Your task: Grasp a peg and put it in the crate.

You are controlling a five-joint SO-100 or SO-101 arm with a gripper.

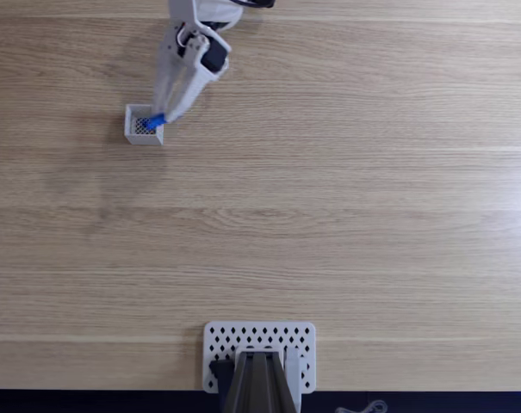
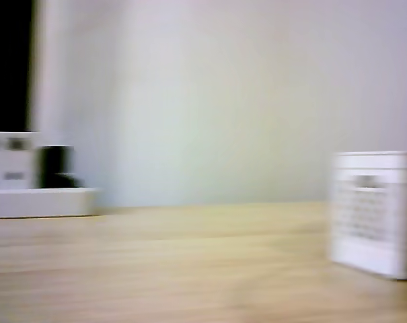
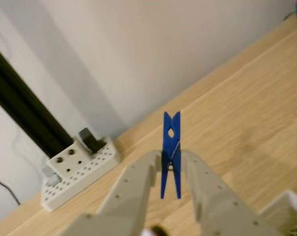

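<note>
— Peg (image 3: 171, 153), where is it?
— You see it pinched upright in your claw (image 3: 171, 169), at the crate (image 1: 143, 125), the arm reaching down from the surface's (image 1: 329, 215) top edge in the fixed view.

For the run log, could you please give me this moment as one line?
phase: carry | gripper: shut on blue plastic clothes-peg | peg over small white square crate in fixed view | release: not yet
</note>
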